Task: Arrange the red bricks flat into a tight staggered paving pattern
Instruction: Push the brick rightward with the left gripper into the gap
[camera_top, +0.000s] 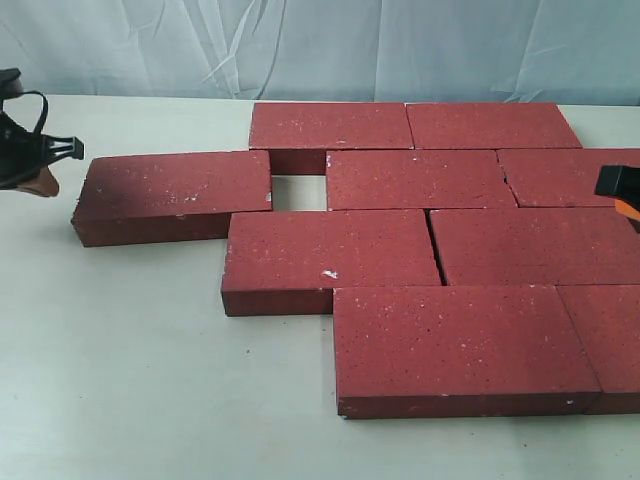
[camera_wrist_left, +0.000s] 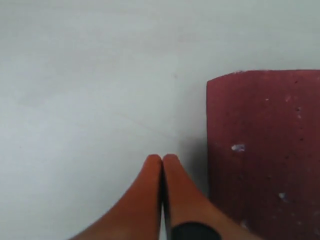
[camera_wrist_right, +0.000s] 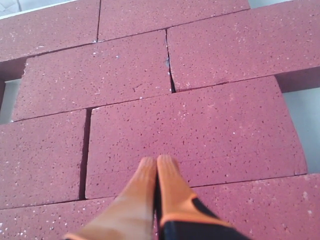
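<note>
Several red bricks (camera_top: 420, 180) lie flat in staggered rows on the white table (camera_top: 130, 380). One red brick (camera_top: 178, 185) at the left end sits askew, its right end just behind its front neighbour, beside a bare gap (camera_top: 298, 192). My left gripper (camera_top: 45, 183) is shut and empty at the far left, just off this brick's end (camera_wrist_left: 265, 150); its orange fingertips (camera_wrist_left: 152, 167) press together. My right gripper (camera_wrist_right: 157, 162) is shut and empty over the laid bricks (camera_wrist_right: 200, 125) at the right edge (camera_top: 622, 190).
A pale blue cloth backdrop (camera_top: 320, 45) hangs behind the table. Bare table surface (camera_wrist_left: 100, 90) lies to the left of and in front of the bricks.
</note>
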